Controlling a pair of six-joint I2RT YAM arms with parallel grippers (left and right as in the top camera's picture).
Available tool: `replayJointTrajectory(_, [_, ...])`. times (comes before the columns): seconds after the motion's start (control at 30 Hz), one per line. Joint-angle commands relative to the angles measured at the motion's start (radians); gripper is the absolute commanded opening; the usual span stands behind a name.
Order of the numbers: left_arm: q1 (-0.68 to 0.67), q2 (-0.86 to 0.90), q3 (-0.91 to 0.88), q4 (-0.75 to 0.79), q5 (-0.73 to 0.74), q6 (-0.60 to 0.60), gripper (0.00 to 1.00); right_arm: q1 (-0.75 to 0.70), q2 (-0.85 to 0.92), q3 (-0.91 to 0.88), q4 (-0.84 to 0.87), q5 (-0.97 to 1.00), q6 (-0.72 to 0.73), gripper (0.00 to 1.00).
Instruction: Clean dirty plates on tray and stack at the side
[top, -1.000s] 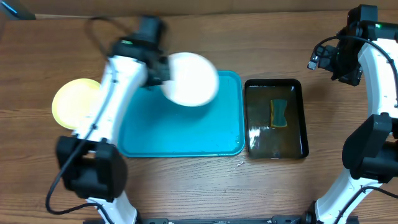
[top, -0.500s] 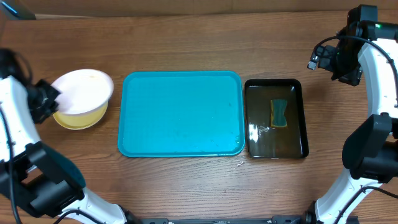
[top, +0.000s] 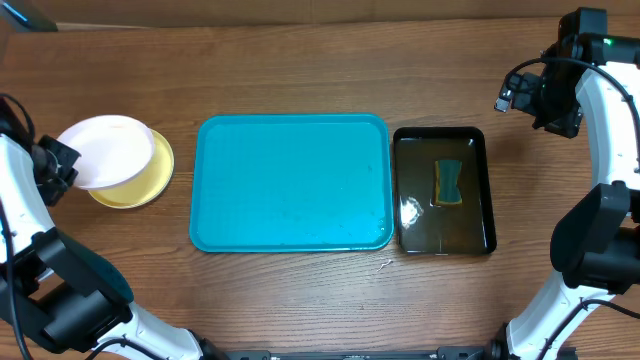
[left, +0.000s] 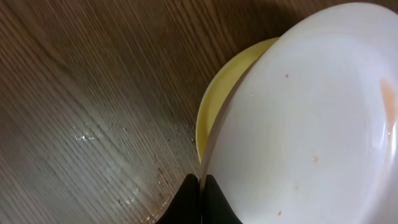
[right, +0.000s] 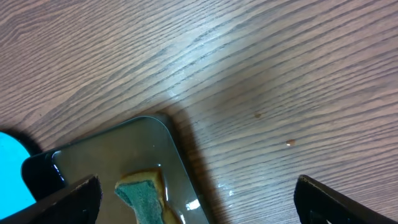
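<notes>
White plate (top: 103, 151): now moved off the tray (top: 290, 180), over the yellow plate (top: 140, 185) at the side, rim pinched in the closed left hand (left: 200, 196), nearly stacked; right hand (right: 196, 190) spread wide, idle.

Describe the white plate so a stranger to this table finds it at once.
Start at the big turquoise tray in the middle of the table and look to the wood on its left, where two plates overlap. The white plate is the upper one, with faint orange smears, covering part of the pale yellow plate, the left pincer shut on its rim.
</notes>
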Motion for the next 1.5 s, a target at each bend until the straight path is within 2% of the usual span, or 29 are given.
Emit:
replayJointTrajectory(0.0, [-0.006, 0.008, -0.078, 0.046, -0.019, -0.015, 0.04, -0.004, -0.021, 0.015, 0.003, 0.003, 0.006, 1.00])
replayJointTrajectory(0.1, [-0.006, 0.008, -0.119, 0.085, -0.015, -0.014, 0.05, -0.004, -0.021, 0.015, 0.003, 0.003, 0.006, 1.00])
replayJointTrajectory(0.17, [-0.006, 0.008, -0.124, 0.093, 0.004, -0.014, 0.16, -0.004, -0.021, 0.015, 0.003, 0.003, 0.006, 1.00])
replayJointTrajectory(0.2, [-0.006, 0.008, -0.124, 0.095, 0.016, -0.014, 0.27, -0.004, -0.021, 0.015, 0.003, 0.003, 0.006, 1.00])
replayJointTrajectory(0.23, [-0.006, 0.008, -0.124, 0.095, 0.031, -0.014, 0.50, -0.004, -0.021, 0.015, 0.003, 0.003, 0.006, 1.00])
replayJointTrajectory(0.27, [-0.006, 0.008, -0.124, 0.099, 0.072, -0.014, 0.80, -0.004, -0.021, 0.015, 0.003, 0.003, 0.006, 1.00])
replayJointTrajectory(0.33, [-0.006, 0.008, -0.124, 0.108, 0.165, -0.013, 1.00, -0.004, -0.021, 0.015, 0.003, 0.003, 0.006, 1.00])
replayJointTrajectory(0.4, [-0.008, 0.008, -0.124, 0.108, 0.305, 0.006, 1.00, -0.004, -0.021, 0.015, 0.003, 0.003, 0.006, 1.00])
replayJointTrajectory(0.47, [-0.024, 0.008, -0.132, 0.111, 0.430, 0.087, 1.00, -0.004, -0.021, 0.015, 0.003, 0.003, 0.006, 1.00])
replayJointTrajectory(0.53, [-0.054, 0.008, -0.143, 0.115, 0.473, 0.119, 1.00, -0.004, -0.021, 0.015, 0.003, 0.003, 0.006, 1.00])
replayJointTrajectory(0.87, [-0.191, 0.008, -0.150, 0.117, 0.465, 0.117, 1.00, -0.004, -0.021, 0.015, 0.003, 0.003, 0.006, 1.00])
replayJointTrajectory(1.47, [-0.204, 0.008, -0.150, 0.117, 0.465, 0.117, 1.00, -0.004, -0.018, 0.014, 0.003, 0.003, 0.006, 1.00])
